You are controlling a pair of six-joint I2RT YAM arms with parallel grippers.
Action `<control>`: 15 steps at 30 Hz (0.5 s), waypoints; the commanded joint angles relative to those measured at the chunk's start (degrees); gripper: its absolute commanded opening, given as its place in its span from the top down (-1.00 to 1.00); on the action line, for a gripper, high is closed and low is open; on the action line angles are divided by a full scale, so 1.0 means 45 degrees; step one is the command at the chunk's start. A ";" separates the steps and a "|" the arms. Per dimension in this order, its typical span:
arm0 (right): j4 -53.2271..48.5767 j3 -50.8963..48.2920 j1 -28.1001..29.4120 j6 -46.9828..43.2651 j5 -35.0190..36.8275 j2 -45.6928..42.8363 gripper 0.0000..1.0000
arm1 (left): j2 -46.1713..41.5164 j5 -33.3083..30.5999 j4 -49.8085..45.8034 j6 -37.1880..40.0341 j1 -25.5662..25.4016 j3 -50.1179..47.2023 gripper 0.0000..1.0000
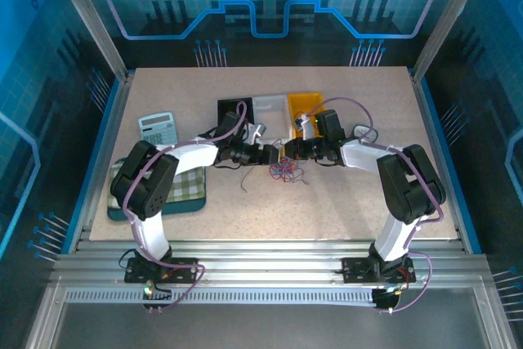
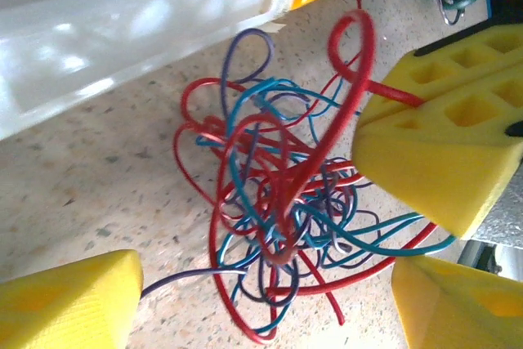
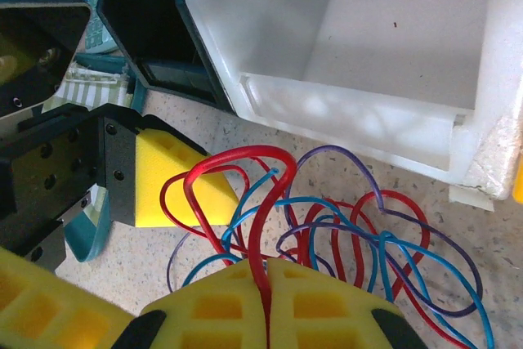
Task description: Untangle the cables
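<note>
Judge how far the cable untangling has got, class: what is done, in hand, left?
Done: nothing separated; the cables lie in one knot. In hand: the right gripper pinches a red cable, and the left gripper stands open at the knot. Left: freeing every strand.

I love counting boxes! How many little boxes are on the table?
3, side by side: black bin left, white bin middle, orange bin right. More could be hidden.

Tangled red, blue, purple cables (image 2: 282, 226)

Bright even light, faint shadows; wrist-view foreground seemingly blurred.
</note>
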 commanded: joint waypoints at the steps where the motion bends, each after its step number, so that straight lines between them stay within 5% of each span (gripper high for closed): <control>1: 0.0057 -0.0100 -0.0048 -0.0057 -0.0312 -0.0203 0.99 | -0.0750 0.0772 0.0830 -0.0435 0.0289 -0.0361 -0.62; 15: -0.0020 -0.0120 -0.0041 -0.0096 -0.0273 -0.0323 1.00 | 0.0192 0.0617 0.0775 -0.0538 0.0225 0.0324 -0.63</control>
